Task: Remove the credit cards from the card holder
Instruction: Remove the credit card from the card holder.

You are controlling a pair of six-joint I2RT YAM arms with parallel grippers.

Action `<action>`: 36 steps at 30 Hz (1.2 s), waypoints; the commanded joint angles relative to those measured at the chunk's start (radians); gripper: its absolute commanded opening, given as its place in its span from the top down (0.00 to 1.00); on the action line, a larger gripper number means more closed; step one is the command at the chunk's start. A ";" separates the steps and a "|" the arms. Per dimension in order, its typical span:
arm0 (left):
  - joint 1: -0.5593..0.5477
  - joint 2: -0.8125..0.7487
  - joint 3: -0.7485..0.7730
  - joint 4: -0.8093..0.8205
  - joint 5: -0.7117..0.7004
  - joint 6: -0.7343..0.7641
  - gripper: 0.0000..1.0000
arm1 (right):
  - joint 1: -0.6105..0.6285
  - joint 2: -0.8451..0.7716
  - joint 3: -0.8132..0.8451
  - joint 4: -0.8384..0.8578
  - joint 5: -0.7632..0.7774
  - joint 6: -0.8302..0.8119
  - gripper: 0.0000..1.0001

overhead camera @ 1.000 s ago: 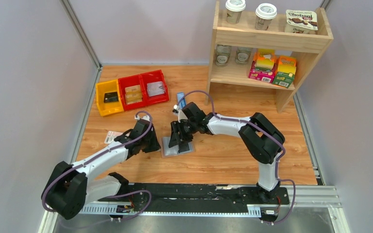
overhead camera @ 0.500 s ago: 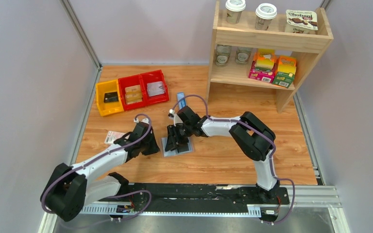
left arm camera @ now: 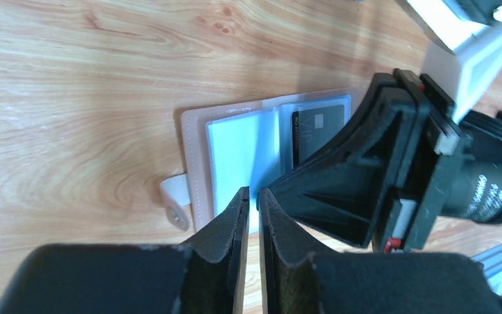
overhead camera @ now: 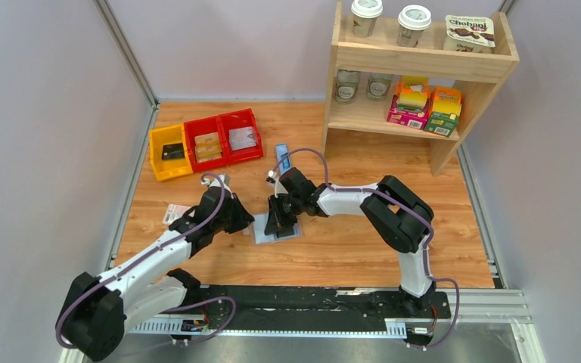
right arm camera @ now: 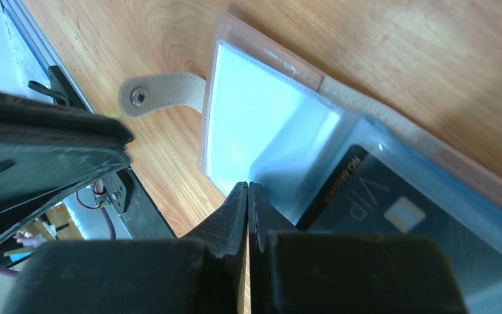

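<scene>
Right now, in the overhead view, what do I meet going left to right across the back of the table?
yellow bin → first red bin → second red bin → long blue box → wooden shelf

The card holder [overhead camera: 293, 231] is hemmed in: the left gripper [overhead camera: 247, 221] sits at its 9 o'clock, the right gripper [overhead camera: 275, 224] over its middle, the right forearm [overhead camera: 348, 199] barring 2 o'clock. Bare worktop [overhead camera: 348, 246] lies open from 4 to 6 o'clock.

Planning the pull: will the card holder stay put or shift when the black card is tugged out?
Likely shifts unless pinned: the card holder looks thin and light on the smooth table. Its clear sleeves look floppy, probably flexing.
</scene>
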 commanded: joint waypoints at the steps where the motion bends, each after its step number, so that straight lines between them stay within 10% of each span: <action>1: 0.001 0.130 0.061 0.151 0.089 -0.063 0.82 | -0.001 -0.107 -0.055 0.053 0.106 -0.015 0.98; 36: 0.017 0.465 -0.068 0.598 0.246 -0.205 0.62 | -0.100 -0.215 -0.201 0.045 0.195 -0.037 0.81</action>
